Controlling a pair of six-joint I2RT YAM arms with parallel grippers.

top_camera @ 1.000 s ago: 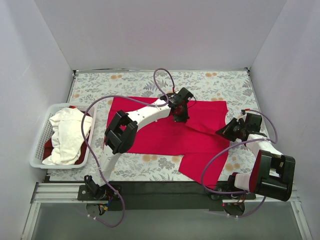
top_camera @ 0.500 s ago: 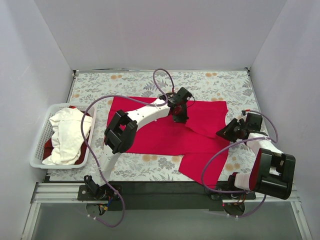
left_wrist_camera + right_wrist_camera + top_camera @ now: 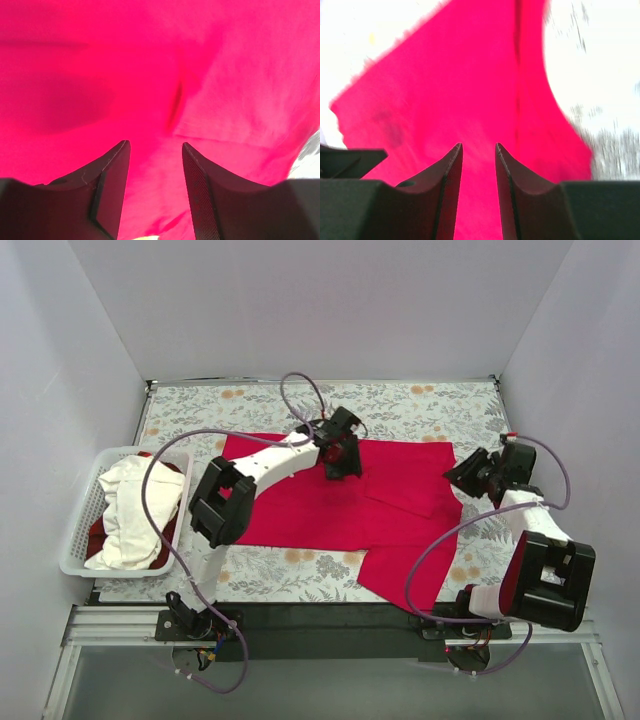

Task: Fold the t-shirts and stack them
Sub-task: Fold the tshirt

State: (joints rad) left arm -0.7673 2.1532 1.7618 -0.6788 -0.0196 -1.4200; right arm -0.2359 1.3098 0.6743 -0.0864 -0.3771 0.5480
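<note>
Top external: red t-shirt [image 3: 300, 515] is laid long-axis left-right under left end effector [image 3: 337, 466]; right end effector [image 3: 458, 472] is held at its right edge; both are spread, empty.

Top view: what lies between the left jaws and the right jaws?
Only the spread red t-shirt, with a folded layer there. The top external view shows it.

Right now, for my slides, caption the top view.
Left gripper and right gripper open above spread red t-shirt; white t-shirt in basket.

Red t-shirt [image 3: 320, 518] flat (partly folded), white t-shirt [image 3: 135, 505] crumpled
</note>
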